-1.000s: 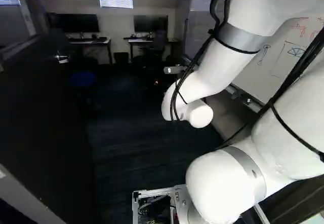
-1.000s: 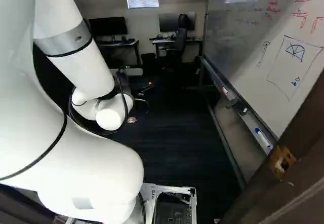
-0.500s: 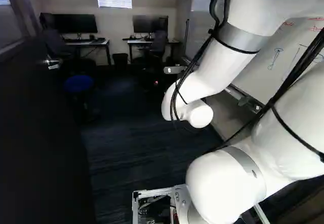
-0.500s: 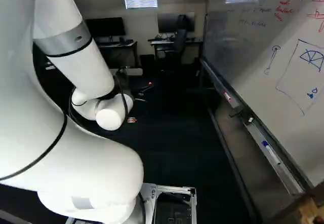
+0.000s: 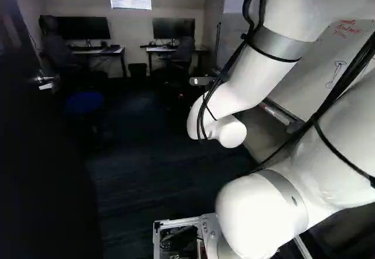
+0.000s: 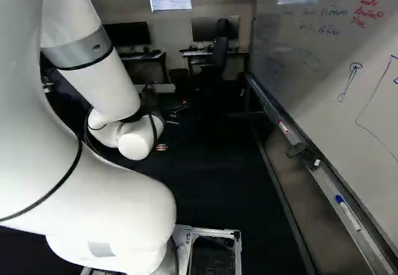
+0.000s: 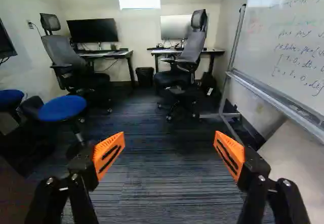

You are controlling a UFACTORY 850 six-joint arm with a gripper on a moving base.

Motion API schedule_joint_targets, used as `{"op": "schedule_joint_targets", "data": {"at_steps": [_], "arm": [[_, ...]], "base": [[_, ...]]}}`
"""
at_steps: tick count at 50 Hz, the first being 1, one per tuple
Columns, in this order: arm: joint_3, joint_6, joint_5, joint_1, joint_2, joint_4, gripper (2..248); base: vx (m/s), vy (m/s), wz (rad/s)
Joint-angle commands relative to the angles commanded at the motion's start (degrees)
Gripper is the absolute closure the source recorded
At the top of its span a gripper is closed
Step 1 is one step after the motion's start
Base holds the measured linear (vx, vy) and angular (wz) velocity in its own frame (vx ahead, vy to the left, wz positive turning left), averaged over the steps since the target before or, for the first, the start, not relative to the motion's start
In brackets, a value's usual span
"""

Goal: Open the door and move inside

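The white arm point(image 6: 112, 203) is bent, its end effector point(image 6: 173, 124) seemingly aimed ahead, fingers point(image 7: 114, 141) spread wide.

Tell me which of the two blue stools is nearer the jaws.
The blue stool whose whole seat shows in the wrist view, in front of an office chair. The other stool is farther off, its seat cut by the view's edge.

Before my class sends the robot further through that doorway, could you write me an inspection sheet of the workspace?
Surface: dark striped carpet.
Job's things: dark door standing open at the left of the left base view; silver metal handle on it.
Clutter: round blue stool, black office chair, black waste bin.
Jaws: open, orange ribbed pads apart, nothing gripped.
Cables: black cables running along the white jointed arm.
Surroundings: large whiteboard with writing; desks beneath the window.
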Motion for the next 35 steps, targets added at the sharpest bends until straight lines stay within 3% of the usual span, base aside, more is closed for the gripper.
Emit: {"op": "schedule_joint_targets", "data": {"at_steps": [35], "arm": [[0.0, 0.0, 0.0, 0.0, 0.0, 0.0, 3]], "base": [[0.2, 0.0, -0.011]]}}
